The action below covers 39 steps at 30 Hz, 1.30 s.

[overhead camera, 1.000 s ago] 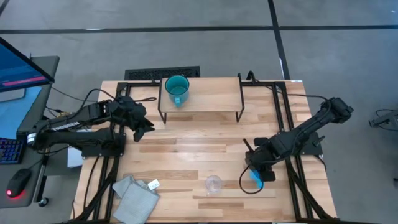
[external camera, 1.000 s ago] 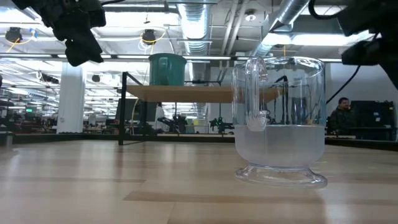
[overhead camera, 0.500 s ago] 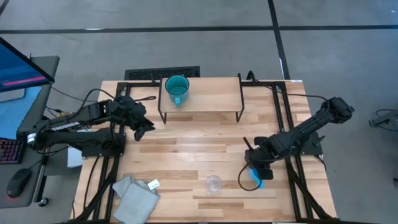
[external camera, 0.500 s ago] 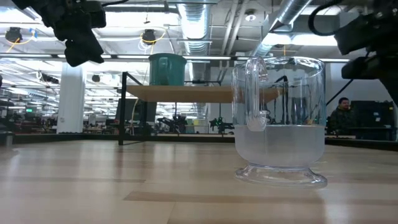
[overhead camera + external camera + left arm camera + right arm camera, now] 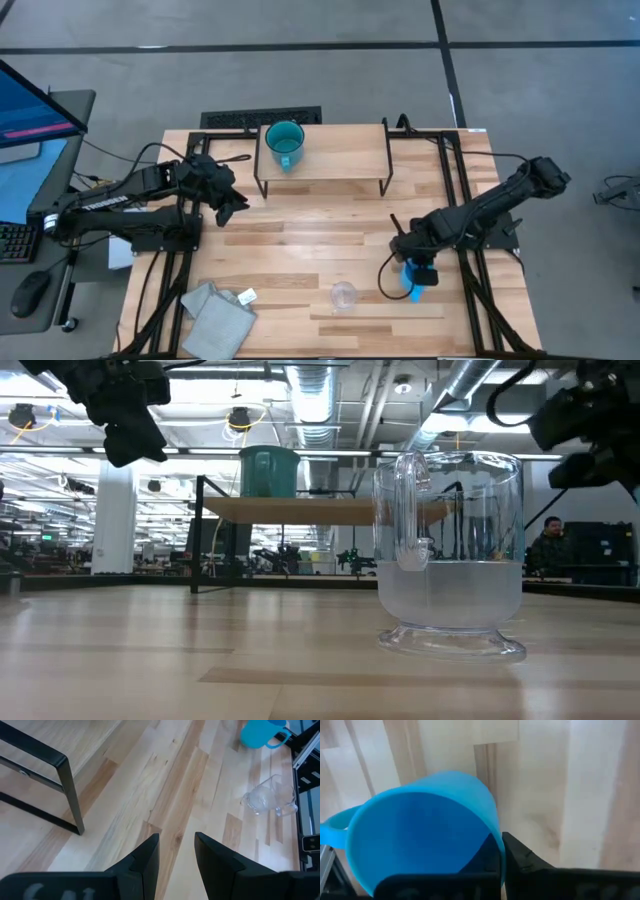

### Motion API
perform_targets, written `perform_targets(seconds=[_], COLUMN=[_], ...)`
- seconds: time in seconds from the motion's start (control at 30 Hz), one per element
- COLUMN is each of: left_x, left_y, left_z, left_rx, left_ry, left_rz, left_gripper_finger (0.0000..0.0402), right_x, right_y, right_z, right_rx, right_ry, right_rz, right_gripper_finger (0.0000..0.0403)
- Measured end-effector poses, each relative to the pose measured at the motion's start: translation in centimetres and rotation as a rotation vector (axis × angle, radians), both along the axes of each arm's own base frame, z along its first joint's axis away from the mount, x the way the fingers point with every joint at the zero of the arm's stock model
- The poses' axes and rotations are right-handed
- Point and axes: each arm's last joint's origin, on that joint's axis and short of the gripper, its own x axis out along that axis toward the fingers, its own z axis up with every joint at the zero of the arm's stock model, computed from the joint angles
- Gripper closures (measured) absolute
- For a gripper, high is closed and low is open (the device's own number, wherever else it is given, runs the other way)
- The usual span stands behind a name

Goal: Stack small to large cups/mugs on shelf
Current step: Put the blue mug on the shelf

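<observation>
Right pincer (image 5: 413, 279) apparently straddles blue mug (image 5: 420, 825) rim near the table's (image 5: 300, 230) edge, grip unclear.

A grey floor (image 5: 300, 80) crossed by dark seam lines surrounds the light-wood tabletop (image 5: 300, 250). To one side stands a desk with a lit monitor (image 5: 30, 110), a keyboard (image 5: 12, 240) and a mouse (image 5: 30, 290). At table height, ceiling ducts (image 5: 320, 390) and strip lights run above rows of benches; a seated person (image 5: 550, 545) shows far back.
</observation>
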Motion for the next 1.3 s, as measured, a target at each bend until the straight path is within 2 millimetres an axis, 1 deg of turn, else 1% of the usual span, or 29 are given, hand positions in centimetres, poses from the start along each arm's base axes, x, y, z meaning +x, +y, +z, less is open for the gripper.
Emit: perform_targets(seconds=[0.13, 0.27, 0.47, 0.53, 0.67, 0.9, 1.07, 1.3], left_x=[0.0, 0.0, 0.0, 0.0, 0.0, 0.0, 0.0, 0.0], left_y=[0.0, 0.0, 0.0, 0.0, 0.0, 0.0, 0.0, 0.1], left_z=[0.0, 0.0, 0.0, 0.0, 0.0, 0.0, 0.0, 0.0], left_rx=[0.006, 0.021, 0.026, 0.026, 0.027, 0.030, 0.031, 0.043], left_ry=[0.001, 0.001, 0.001, 0.001, 0.002, 0.004, 0.004, 0.008], left_rz=[-0.005, -0.016, -0.020, -0.019, -0.019, -0.012, -0.013, -0.011], left_gripper_finger=[0.0288, 0.0288, 0.0288, 0.0288, 0.0288, 0.0288, 0.0288, 0.0288], right_x=[0.5, 1.2, 2.1, 2.5, 4.1, 7.4, 9.9, 12.7], right_y=[-0.9, -2.3, -5.6, -6.8, -9.0, -13.1, -15.9, -19.4], right_z=[2.3, 5.5, 10.7, 11.9, 14.0, 16.0, 16.7, 18.0], right_rx=[-0.011, -0.036, -0.090, -0.113, -0.136, -0.259, -0.288, -0.338], right_ry=[0.020, -0.001, -0.024, -0.014, -0.107, -0.183, -0.208, -0.274], right_rz=[-0.003, 0.011, -0.019, -0.025, 0.014, 0.074, 0.098, 0.121], right_gripper_finger=[0.0389, 0.0392, 0.0391, 0.0390, 0.0392, 0.0392, 0.0392, 0.0392])
